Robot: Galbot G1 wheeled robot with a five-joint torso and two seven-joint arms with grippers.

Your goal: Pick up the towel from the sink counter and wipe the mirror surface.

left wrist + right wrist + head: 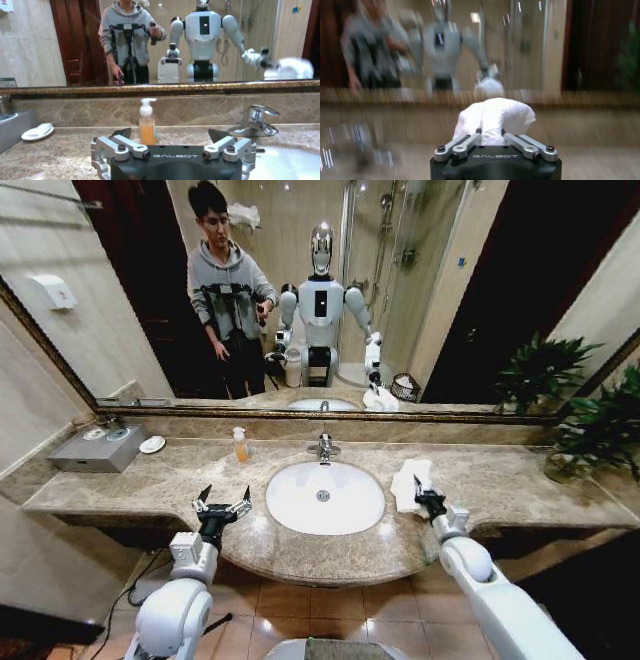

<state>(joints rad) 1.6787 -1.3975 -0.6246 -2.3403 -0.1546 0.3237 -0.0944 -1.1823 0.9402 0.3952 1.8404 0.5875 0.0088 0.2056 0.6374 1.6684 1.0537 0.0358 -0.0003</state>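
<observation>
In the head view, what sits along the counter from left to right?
Grey tray box → soap dish → left gripper → soap bottle → basin → towel held by right gripper → potted plant.

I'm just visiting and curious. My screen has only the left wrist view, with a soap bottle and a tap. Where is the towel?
Observer: In the head view the towel is at the sink counter, just to the right of the basin.
Operator: Is anything holding it?
Observer: Yes. In the right wrist view the right tool is shut on the towel, which bunches up between its fingers.
Operator: And where is the tool on my arm?
Observer: The left tool hovers open over the counter's front edge, to the left of the basin.
</observation>
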